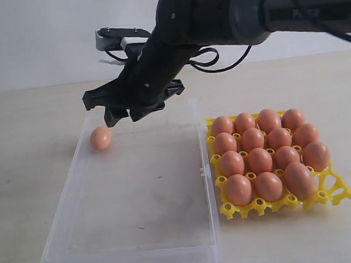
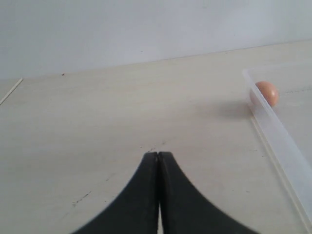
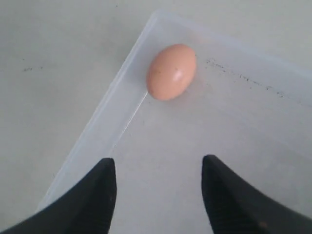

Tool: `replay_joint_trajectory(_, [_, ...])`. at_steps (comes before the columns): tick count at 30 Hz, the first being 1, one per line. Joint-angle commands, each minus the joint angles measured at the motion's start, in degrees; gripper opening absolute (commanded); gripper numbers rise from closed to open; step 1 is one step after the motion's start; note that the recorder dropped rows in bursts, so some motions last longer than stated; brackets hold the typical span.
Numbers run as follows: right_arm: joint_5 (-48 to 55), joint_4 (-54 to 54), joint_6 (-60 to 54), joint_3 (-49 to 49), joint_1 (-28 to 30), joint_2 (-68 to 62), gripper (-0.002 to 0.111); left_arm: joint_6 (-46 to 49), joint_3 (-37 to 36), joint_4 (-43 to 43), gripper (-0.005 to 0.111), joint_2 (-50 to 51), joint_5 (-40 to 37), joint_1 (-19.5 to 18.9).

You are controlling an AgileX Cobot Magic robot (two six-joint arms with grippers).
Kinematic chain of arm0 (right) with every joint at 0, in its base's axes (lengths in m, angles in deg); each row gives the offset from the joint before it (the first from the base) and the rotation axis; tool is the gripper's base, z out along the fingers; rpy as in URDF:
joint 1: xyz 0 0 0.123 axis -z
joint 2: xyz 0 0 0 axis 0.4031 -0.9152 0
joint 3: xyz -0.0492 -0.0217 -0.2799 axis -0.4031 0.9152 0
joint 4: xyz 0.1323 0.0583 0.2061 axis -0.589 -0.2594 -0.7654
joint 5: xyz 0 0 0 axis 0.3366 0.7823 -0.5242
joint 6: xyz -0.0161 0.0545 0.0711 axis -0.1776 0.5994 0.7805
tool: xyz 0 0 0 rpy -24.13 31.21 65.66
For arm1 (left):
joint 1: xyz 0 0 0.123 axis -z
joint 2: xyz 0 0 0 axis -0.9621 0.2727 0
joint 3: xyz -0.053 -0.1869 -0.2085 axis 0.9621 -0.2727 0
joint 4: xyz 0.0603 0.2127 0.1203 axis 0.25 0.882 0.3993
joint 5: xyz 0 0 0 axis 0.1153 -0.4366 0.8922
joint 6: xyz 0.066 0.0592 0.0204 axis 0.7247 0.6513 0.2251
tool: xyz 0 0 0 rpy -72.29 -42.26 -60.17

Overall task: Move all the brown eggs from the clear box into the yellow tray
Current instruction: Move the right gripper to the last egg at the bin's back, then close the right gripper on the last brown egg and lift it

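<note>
Right gripper (image 1: 123, 115) hovers over the far left corner of the shallow clear plastic box (image 1: 66, 218), jaws spread wide, gripping nothing. Just below it, one smooth brown egg (image 1: 101, 138) lies inside that corner, against the box wall. Right of the box, the bright yellow lattice tray (image 1: 259, 208) sits packed with matching brown eggs (image 1: 259, 160). Left gripper (image 2: 157, 157), pressed shut and empty, hangs over the pale table (image 2: 97, 122) outside the box's left side.

My black right arm (image 1: 227, 10) runs out of the exterior view at 2 o'clock. The shallow transparent plastic box (image 1: 144, 200) shows its near rim at 6 o'clock. From my left wrist, its cloudy wall partly veils the lone orange-brown egg (image 2: 265, 88).
</note>
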Motion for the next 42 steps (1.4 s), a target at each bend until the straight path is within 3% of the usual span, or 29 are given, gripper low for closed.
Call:
replay_joint_trajectory(1, [-0.7, -1.9, 4.9, -6.1, -0.1, -5.4, 0.056, -0.2, 0.2, 0.1, 0.0, 0.0, 0.8, 0.1])
replay_joint_trajectory(4, [-4.6, -8.4, 5.3, -9.5, -0.1, -9.1, 0.056, -0.2, 0.2, 0.1, 0.0, 0.0, 0.8, 0.1])
replay_joint_trajectory(19, [-12.3, -12.3, 7.8, -10.3, 1.0, -15.0, 0.056, -0.2, 0.2, 0.1, 0.0, 0.0, 0.8, 0.1])
replay_joint_trajectory(29, [-10.0, -12.3, 7.7, -18.0, 1.1, -20.0, 0.056, -0.2, 0.2, 0.1, 0.0, 0.0, 0.8, 0.1])
replay_joint_trajectory(42, [-9.5, -11.5, 8.0, -18.3, 1.3, -22.1, 0.056, -0.2, 0.2, 0.1, 0.0, 0.0, 0.8, 0.1])
